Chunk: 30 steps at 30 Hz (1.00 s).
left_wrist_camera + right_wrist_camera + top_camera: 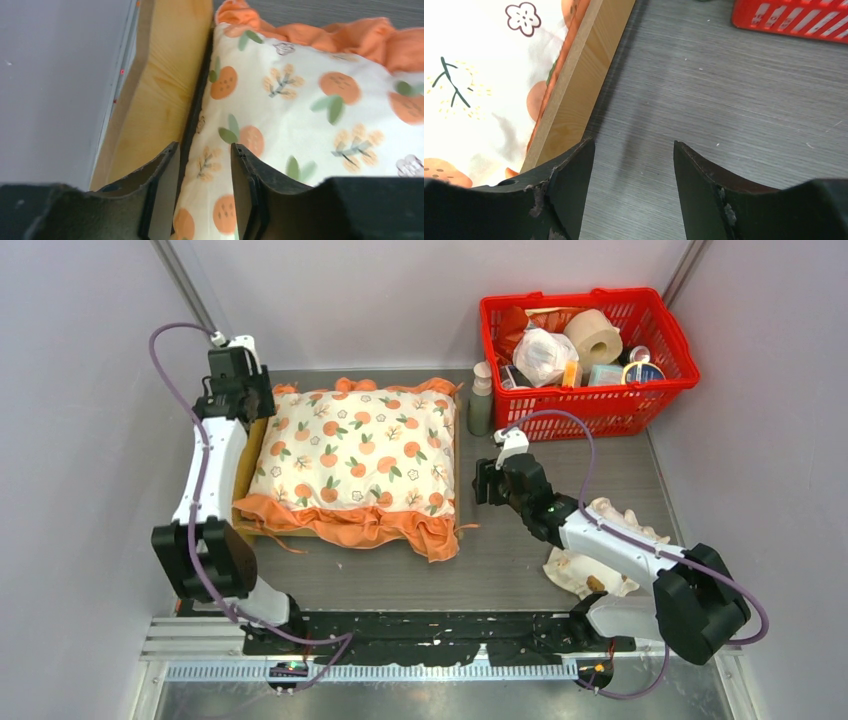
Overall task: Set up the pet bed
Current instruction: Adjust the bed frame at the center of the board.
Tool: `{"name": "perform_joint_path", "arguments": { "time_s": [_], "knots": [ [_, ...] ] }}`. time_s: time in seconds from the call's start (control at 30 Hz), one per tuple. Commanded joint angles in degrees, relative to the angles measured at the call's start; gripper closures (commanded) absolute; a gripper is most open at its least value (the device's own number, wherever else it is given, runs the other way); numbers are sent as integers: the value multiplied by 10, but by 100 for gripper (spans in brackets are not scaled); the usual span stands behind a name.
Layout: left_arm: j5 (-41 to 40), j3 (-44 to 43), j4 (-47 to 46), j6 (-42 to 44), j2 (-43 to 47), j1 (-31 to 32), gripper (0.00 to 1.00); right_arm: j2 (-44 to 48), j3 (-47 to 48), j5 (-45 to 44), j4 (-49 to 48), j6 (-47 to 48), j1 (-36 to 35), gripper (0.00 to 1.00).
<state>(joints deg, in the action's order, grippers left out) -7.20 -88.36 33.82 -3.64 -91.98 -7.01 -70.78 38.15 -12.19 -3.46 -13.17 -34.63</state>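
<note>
The pet bed is a light-wood frame [244,478] at the left of the table, mostly hidden under a cream orange-print cushion [355,452] with orange ruffles. My left gripper [247,408] is open at the bed's far-left corner. In the left wrist view its jaws [205,150] straddle the cushion's [300,115] edge beside the wooden headboard [160,80]. My right gripper [486,483] is open and empty just right of the bed. In the right wrist view it [633,145] hovers over bare table beside the wooden side rail [584,75]. The bed's dark base is hidden.
A red basket [590,350] full of household items stands at the back right, with a grey bottle [481,400] left of it. A small cream frilled pillow [600,565] lies under my right arm. Grey walls close in both sides.
</note>
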Motion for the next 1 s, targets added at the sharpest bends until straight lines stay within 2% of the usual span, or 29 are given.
{"name": "perform_joint_path", "arguments": {
  "time_s": [0.0,0.1,0.17,0.3,0.43,0.5,0.6,0.67,0.73,0.8,0.83,0.97],
  "knots": [
    [-52,34,-16,32,160,44,49,0,-20,14,-51,-24,-7,35],
    [-159,75,24,54,243,49,40,-3,-27,27,-59,-22,-7,35],
    [-199,106,54,61,287,41,37,3,-39,39,-76,-22,-8,35],
    [-189,207,47,42,382,5,34,2,-42,60,-94,-21,-8,34],
    [-205,311,-3,69,436,-27,39,-2,-32,63,-86,-17,-8,34],
    [-183,346,-22,78,452,-57,40,-1,-31,53,-80,-8,-8,34],
    [-127,380,-52,68,456,-91,48,-5,-30,48,-79,0,-7,33],
    [-119,379,-45,58,438,-98,51,-10,-32,57,-84,-1,-7,33],
    [-116,379,-54,59,418,-99,59,-17,-34,68,-94,-10,-7,33],
    [-118,383,-94,67,399,-100,81,-27,-38,81,-104,-15,-7,33],
    [-113,386,-126,74,391,-100,86,-33,-42,90,-112,-16,-7,33],
    [-89,385,-292,117,346,-101,89,-55,-70,112,-172,-26,-8,34]
  ]
}}
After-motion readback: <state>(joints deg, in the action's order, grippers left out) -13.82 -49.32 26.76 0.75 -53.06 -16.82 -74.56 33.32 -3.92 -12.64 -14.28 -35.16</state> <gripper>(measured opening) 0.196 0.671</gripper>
